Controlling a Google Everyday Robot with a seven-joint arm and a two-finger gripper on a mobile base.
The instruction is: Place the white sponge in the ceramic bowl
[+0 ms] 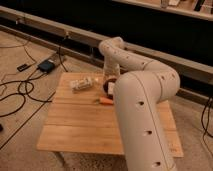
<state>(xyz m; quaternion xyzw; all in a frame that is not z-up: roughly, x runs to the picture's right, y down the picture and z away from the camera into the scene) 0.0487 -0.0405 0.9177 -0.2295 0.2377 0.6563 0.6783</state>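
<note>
Camera view: gripper (pixel 111 84) poised over the ceramic bowl (pixel 106 87), mostly hidden behind the arm; jaw state cannot be told. White sponge (pixel 111 88) appears at the bowl. Release is best made low and centred, clear of the carrot-shaped item (pixel 105 100).

Floor: a grey speckled concrete floor (pixel 30 142) is being crossed by loose black cables (pixel 15 97).
Floor items: a small dark box (pixel 46 65) is being left lying near the cables.
Table: a low light wooden plank table (pixel 80 125) is being lit dimly and warmly.
Wall: a dark panelled wall (pixel 150 27) is being bordered below by a pale long ledge (pixel 45 22).
Gripper: the gripper (pixel 111 86) is being held low at the table's far side.
</note>
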